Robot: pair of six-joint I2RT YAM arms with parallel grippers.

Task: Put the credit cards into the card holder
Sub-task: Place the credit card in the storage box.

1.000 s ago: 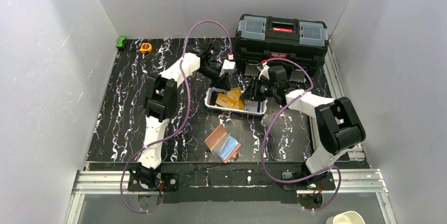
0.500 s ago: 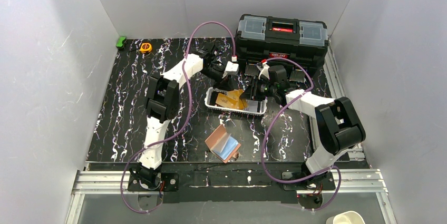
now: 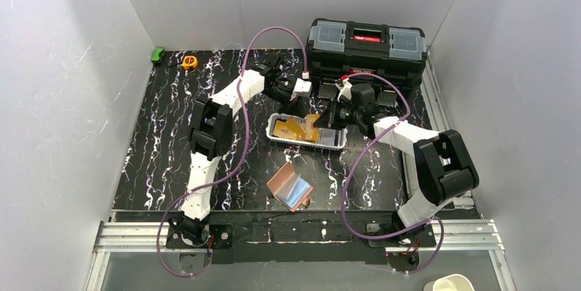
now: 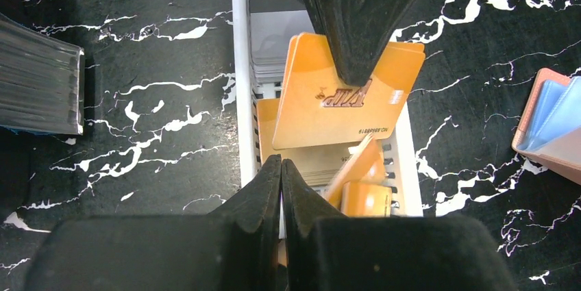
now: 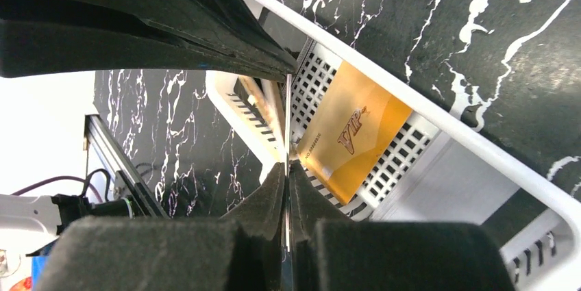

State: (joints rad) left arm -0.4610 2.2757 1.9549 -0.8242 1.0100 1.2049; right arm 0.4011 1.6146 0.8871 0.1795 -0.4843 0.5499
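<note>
Right gripper [image 4: 353, 77] clamps the orange card [image 4: 322, 116] at frame centre; lift it straight from the basket [image 4: 241, 65] (left gripper [image 4: 281, 166]: jaws together, empty).

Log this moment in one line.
left fingers: shut, empty, above basket | right fingers: shut on orange card over basket | holder: open
</note>
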